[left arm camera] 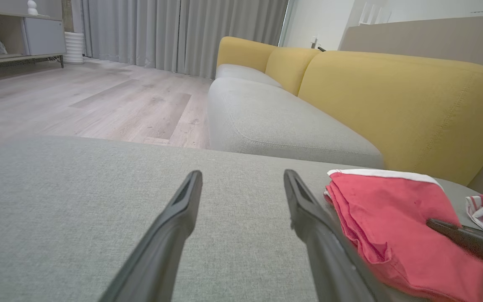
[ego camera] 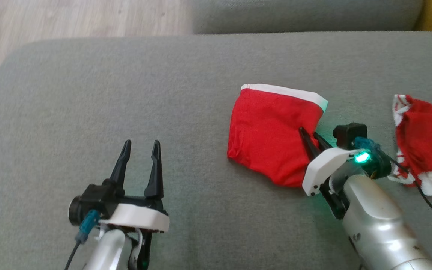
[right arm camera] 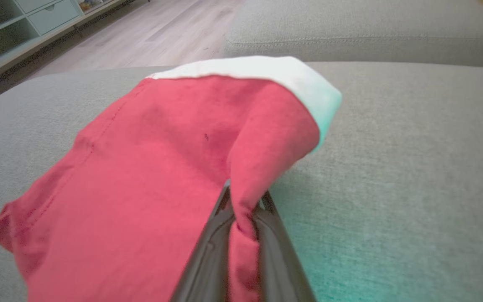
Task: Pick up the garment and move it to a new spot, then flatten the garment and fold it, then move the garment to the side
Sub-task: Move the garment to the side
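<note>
Cushion (ego camera: 88, 93) lies open left of the folded red garment (ego camera: 268, 131) in the head view; the right gripper (ego camera: 312, 139) sits at its right edge, another red cloth (ego camera: 426, 138) nearby. Left wrist view: the left gripper (left arm camera: 243, 178) hovers spread wide and empty, garment to its right. Right wrist view: right gripper closed, pinching a fold of the garment.
</note>
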### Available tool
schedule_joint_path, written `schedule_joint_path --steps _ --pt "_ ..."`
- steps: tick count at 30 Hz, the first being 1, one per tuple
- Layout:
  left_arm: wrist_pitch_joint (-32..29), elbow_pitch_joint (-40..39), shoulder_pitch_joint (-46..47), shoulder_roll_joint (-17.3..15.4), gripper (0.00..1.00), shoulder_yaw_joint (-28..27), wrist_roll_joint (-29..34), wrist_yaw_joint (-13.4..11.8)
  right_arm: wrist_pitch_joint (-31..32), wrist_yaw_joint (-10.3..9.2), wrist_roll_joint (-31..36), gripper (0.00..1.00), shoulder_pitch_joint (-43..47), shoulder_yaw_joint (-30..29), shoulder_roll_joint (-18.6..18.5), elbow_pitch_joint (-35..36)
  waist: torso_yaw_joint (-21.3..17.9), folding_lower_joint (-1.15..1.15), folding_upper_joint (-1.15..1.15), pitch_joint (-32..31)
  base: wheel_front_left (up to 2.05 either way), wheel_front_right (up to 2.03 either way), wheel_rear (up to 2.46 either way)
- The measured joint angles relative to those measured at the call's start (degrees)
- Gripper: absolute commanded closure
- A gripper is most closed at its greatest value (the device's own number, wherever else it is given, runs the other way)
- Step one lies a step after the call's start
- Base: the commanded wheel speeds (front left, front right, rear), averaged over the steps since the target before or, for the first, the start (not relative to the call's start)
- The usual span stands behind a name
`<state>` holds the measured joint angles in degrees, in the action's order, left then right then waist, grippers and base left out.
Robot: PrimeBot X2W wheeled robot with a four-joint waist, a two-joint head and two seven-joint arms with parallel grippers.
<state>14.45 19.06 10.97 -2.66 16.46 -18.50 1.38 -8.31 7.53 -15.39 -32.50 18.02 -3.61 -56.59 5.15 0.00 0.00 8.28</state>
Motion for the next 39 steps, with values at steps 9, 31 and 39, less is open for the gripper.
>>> schedule_joint_path --steps 9,31,39 --pt "0.00 -0.04 -2.29 -0.01 0.00 -0.16 0.40 -0.40 11.36 0.00 -3.41 1.00 0.81 7.64 -10.51 9.95 -2.92 -0.01 0.00 -3.45 0.00 0.00 0.00" --pt "0.00 -0.93 -0.16 -0.01 0.00 0.01 0.41 0.21 33.10 0.00 -10.60 1.00 3.76 13.16 -48.97 28.67 -2.86 0.01 0.00 3.83 0.00 0.00 0.00" --pt "0.00 -0.93 1.19 0.00 0.00 -0.25 0.91 0.90 31.79 0.00 -5.10 1.00 3.75 7.80 -48.91 22.63 -1.62 0.00 0.00 7.03 0.00 0.00 0.00"
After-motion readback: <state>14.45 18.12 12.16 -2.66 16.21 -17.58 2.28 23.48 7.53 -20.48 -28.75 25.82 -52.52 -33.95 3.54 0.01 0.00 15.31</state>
